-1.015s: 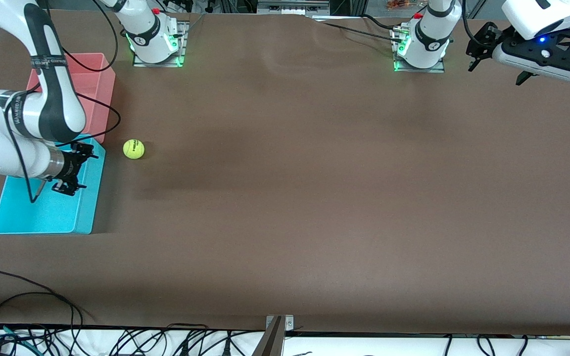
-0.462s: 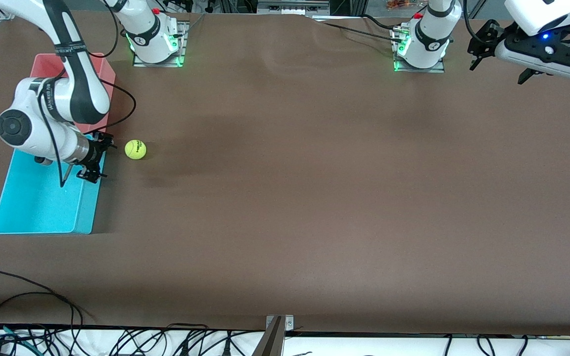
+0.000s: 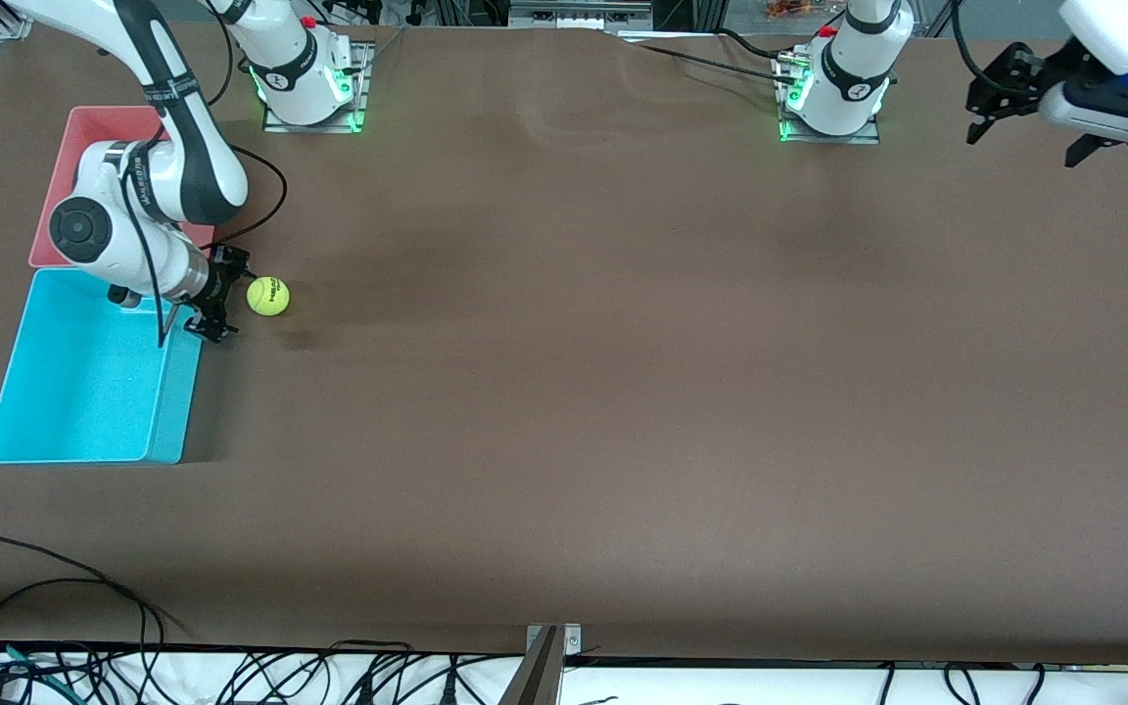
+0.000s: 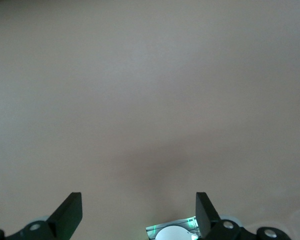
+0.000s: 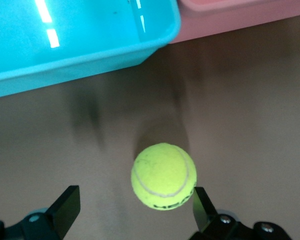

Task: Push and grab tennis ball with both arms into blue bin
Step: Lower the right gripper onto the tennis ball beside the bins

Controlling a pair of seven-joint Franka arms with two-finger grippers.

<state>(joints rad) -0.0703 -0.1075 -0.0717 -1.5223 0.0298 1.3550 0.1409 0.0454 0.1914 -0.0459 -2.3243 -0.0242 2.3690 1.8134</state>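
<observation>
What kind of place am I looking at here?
Probably a robotics lab. Two white arms are bolted to a brown table; the right end effector hovers beside a tennis ball near a blue bin, the left end effector waits, and loose cables trail along the table's edge.

Table (image 3: 623,392): brown matte top — fills most of the front view
Cables (image 3: 55,627): black, tangled along the table's edge nearest the camera
Light: even — soft shadows
</observation>
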